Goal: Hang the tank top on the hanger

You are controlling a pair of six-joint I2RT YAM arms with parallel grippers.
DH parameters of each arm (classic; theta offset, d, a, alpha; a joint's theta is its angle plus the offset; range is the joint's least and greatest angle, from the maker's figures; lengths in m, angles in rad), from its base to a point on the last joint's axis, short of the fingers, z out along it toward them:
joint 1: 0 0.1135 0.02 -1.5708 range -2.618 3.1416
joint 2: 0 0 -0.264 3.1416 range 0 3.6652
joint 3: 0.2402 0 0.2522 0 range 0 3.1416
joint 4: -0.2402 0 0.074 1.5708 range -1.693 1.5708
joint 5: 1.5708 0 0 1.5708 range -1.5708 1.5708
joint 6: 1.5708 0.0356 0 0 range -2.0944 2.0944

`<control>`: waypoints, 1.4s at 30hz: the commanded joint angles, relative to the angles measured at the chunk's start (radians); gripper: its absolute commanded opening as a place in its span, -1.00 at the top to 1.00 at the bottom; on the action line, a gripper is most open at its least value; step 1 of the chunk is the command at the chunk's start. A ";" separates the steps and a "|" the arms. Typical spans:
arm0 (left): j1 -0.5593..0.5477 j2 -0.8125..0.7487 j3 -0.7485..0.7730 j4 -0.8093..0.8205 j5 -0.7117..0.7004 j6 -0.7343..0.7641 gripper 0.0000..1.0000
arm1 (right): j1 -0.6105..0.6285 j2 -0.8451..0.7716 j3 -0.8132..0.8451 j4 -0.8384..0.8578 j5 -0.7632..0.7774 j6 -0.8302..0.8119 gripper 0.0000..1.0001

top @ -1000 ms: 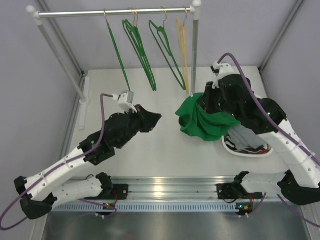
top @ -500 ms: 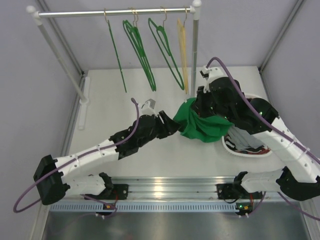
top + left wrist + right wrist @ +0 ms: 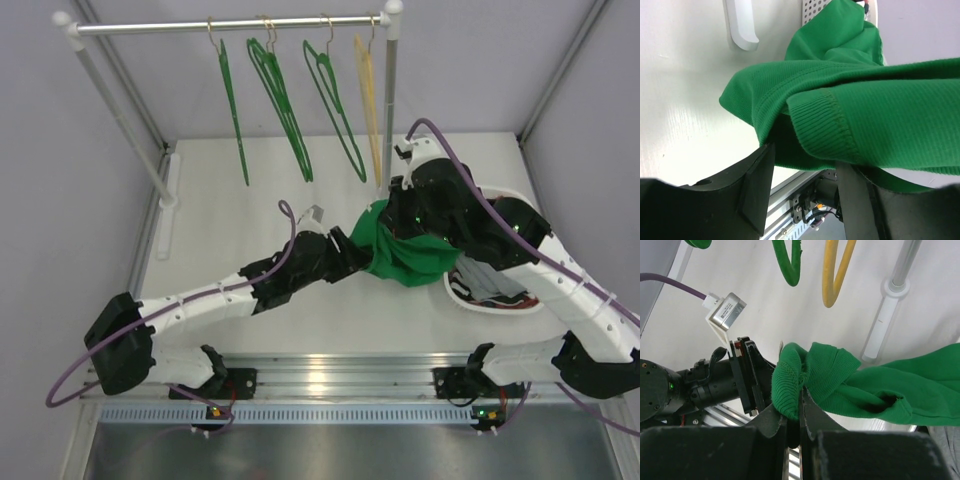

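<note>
The tank top is a bunched bright green cloth held up off the table at centre right. My right gripper is shut on a fold of its edge, and the right wrist view shows the gripper pinching the ribbed hem of the tank top. My left gripper is open at the cloth's left edge. In the left wrist view the gripper has its jaws apart, with the tank top hanging just over the gap. Four alike green hangers hang on the rail.
A yellow hanger hangs at the rail's right end, by the rack post. A white basket holding a grey garment sits under my right arm. The rack's left post stands at the table's left side.
My left arm has swung right across the table, bringing its open gripper to the tank top's left edge. My right gripper has shifted slightly left with the cloth.
</note>
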 commanded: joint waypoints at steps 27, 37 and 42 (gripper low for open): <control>-0.001 -0.112 -0.031 -0.119 -0.045 -0.012 -0.33 | 0.038 -0.025 -0.029 0.023 0.095 0.002 1.00; 0.013 0.036 -0.035 0.125 0.014 -0.046 -0.32 | 0.039 -0.023 -0.018 0.005 0.100 0.003 1.00; 0.019 0.086 -0.009 0.165 0.024 -0.018 -0.13 | 0.039 -0.029 -0.018 0.002 0.103 0.003 1.00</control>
